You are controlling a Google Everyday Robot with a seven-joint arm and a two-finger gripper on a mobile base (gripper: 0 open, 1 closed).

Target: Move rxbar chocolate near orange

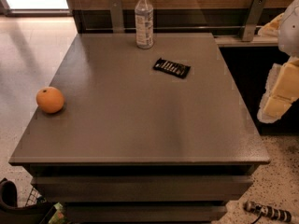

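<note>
Pincer [280, 94] hangs just right of the surface [140, 129], spread wide, while the rxbar chocolate [172, 68] looks light, flat, slick, best pinched across its width.

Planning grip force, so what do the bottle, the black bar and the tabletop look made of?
The bottle: clear plastic, likely; see-through body, white cap, printed label. The rxbar chocolate: black film wrapper, probably plastic or foil; flat, white print. The table: grey laminate or painted board, speckled, slight sheen. The gripper sits beyond the table's right edge, touching none.
</note>
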